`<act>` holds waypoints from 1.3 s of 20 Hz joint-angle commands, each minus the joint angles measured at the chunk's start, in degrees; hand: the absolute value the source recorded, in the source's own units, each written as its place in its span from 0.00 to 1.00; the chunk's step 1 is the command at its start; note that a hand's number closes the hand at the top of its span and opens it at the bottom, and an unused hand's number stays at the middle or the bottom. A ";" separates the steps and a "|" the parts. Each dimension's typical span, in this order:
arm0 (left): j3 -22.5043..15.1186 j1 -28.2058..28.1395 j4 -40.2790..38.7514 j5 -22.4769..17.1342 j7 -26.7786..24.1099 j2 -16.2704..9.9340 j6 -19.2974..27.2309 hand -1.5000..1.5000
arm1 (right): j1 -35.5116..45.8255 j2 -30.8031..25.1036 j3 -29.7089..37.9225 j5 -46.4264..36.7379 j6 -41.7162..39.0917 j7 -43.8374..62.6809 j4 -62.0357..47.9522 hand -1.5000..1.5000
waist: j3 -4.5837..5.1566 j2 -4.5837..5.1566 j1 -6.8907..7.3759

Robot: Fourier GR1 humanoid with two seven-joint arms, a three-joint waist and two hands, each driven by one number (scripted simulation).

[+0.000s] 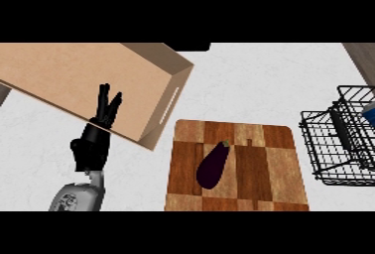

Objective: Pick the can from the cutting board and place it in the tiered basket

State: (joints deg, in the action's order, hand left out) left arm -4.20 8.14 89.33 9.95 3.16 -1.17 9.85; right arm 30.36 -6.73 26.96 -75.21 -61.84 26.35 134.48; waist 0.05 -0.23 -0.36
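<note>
The wooden cutting board [260, 171] lies at the lower middle of the counter, and only a dark purple eggplant [212, 166] rests on it. No can shows on the board. The black wire tiered basket [330, 149] stands at the right edge. A blue object [370, 113] sits inside its upper tier, cut off by the view's edge, so I cannot tell what it is. My left hand [92, 146] is at the lower left, open with fingers pointing up, reaching over the front wall of the cardboard box. My right hand is out of view.
A large open cardboard box [88, 84] fills the upper left, its near corner close to the board's top left corner. White counter [249, 84] lies between the box, the board and the basket.
</note>
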 commanded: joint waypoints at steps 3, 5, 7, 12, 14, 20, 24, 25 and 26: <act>0.07 -5.13 3.19 -0.84 -2.53 -1.95 -2.21 0.50 | 5.51 -10.94 6.69 5.72 -1.49 -2.89 -10.48 1.00 | -0.04 0.14 0.57; 2.57 1.73 -1.32 -1.40 0.00 -1.43 -1.32 0.50 | 5.98 -14.72 8.51 7.17 1.66 -4.62 -15.33 1.00 | -0.04 0.26 0.27; 1.04 0.96 -2.51 -0.08 -1.72 0.14 0.50 0.50 | 3.44 -16.58 7.14 6.96 6.00 -6.41 -19.45 1.00 | -0.05 0.30 0.43; 0.29 1.87 -1.49 0.21 0.06 0.03 -0.21 0.50 | 2.44 -13.62 14.29 10.06 8.76 -4.87 -23.60 1.00 | -0.07 0.23 0.20; 0.71 -3.59 0.16 -1.22 -3.29 -1.19 -1.78 0.50 | 4.13 -10.87 19.40 13.00 7.93 -2.72 -23.20 0.00 | -0.06 0.08 0.39; -0.34 -2.39 2.22 0.63 -0.02 0.02 0.15 0.50 | 3.83 -8.52 24.01 20.48 14.17 -4.51 -27.63 0.00 | -0.08 0.10 0.30; 0.75 0.88 1.13 0.02 1.32 -0.59 -0.44 0.50 | 7.46 -7.63 31.16 24.80 18.68 -2.01 -26.22 0.00 | -0.09 0.01 0.07; -0.20 -2.07 0.09 0.20 -1.78 0.56 0.00 0.50 | 9.46 -8.79 34.36 26.65 17.02 0.50 -25.32 0.00 | -0.05 -0.13 -0.22; 1.41 -1.13 -0.85 -1.02 -1.94 -0.76 -1.15 0.50 | 11.02 -10.47 35.11 27.32 17.44 1.68 -25.29 0.00 | -0.03 -0.04 -0.17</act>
State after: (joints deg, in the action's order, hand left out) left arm -3.47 7.54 89.14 9.66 2.37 -1.44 9.37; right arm 37.63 -15.98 56.44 -51.76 -45.90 24.50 108.16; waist -0.01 -0.17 -0.39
